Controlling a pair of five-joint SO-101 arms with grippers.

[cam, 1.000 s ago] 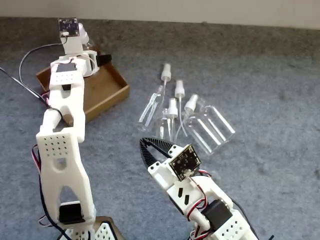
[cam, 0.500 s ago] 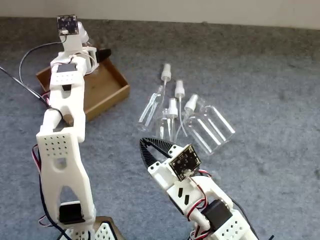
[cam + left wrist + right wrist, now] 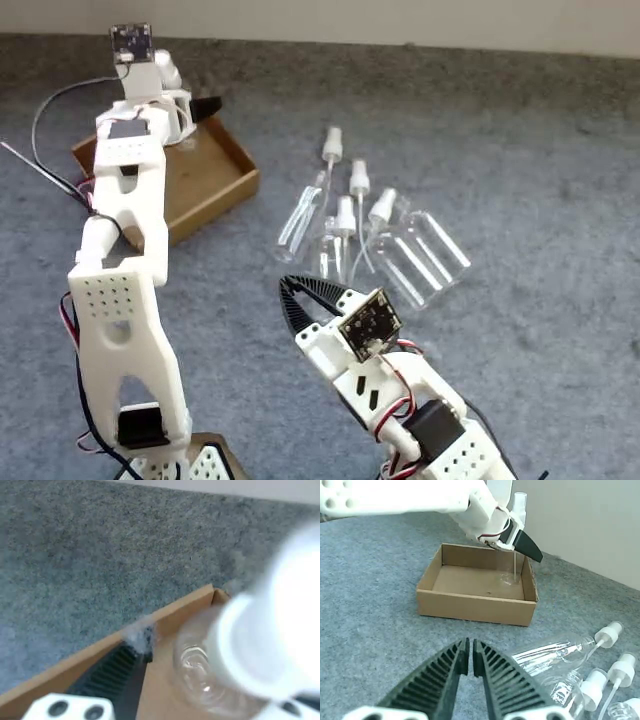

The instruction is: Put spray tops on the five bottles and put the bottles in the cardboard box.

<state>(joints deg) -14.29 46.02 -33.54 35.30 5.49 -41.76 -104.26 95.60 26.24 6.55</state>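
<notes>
- Where the grey carpet (image 3: 520, 150) runs toward its far-left corner, the cardboard box (image 3: 215, 195) sits open-topped, with one corner turned to the far edge.
- One clear bottle (image 3: 510, 578) stands upright on the box floor, just beside that far corner. Its white spray top (image 3: 519, 502) is on, and the dip tube runs straight down inside.
- The left arm (image 3: 125, 230) stretches along the carpet's left edge and over the box.
- The left gripper (image 3: 516, 540) sits level with the bottle's upper part, with the bottle between its fingers.
- The fingers are spread. The ribbed black finger (image 3: 117, 669) stands off the bottle wall, and a strip of box floor shows between them, so there is no grip.
- The right gripper (image 3: 471, 660) is low over the carpet, near the middle of the near edge, and points toward the box.
- Its fingers (image 3: 445, 675) are drawn together to a hairline gap, with nothing between them.
- Four more clear bottles (image 3: 425, 255) lie on their sides at mid-carpet. They touch or lie just beside one another, apart from the box.
- Four white spray tops (image 3: 358, 178) lie at the far side of that cluster, their tubes pointing in among the bottles. I cannot tell whether any is seated.
</notes>
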